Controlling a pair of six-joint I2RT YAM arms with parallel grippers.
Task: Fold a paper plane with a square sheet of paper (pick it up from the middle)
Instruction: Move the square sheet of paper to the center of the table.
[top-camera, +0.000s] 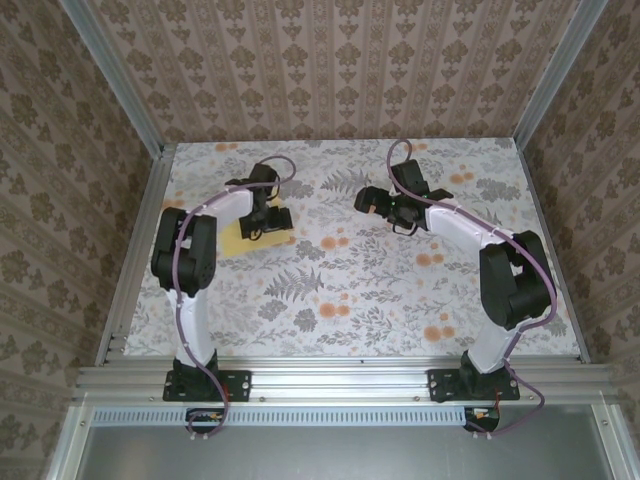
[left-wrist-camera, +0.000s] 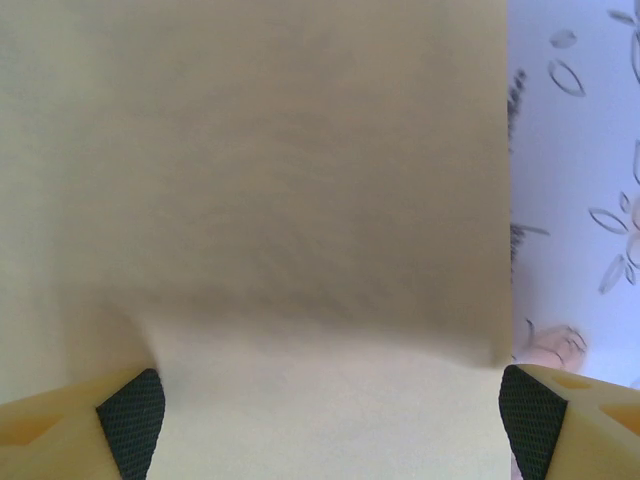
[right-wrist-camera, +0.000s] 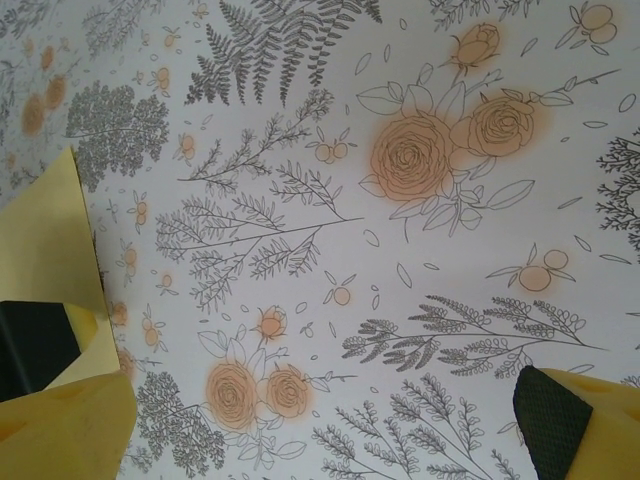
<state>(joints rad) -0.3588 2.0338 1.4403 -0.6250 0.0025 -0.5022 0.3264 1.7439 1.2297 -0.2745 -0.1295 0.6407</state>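
Pickup step: left tool (left-wrist-camera: 330, 425), jaws apart, straddles the square sheet of paper (left-wrist-camera: 300, 180) on the worktop (top-camera: 340, 290); right tool (right-wrist-camera: 300, 380) hangs wide apart. Next, pinching its middle seems needed.

One yellow sheet of paper (top-camera: 235, 243), one flowered table (top-camera: 350, 290), two arms (left arm (top-camera: 188, 255), right arm (top-camera: 515, 278)) and two grippers (left gripper (top-camera: 268, 218), right gripper (top-camera: 366, 200)).

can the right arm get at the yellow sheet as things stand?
Probably, but only its near edge. Nothing stands on the table between the right tool and the square sheet of paper. The left tool sits over the sheet's middle and blocks that part.
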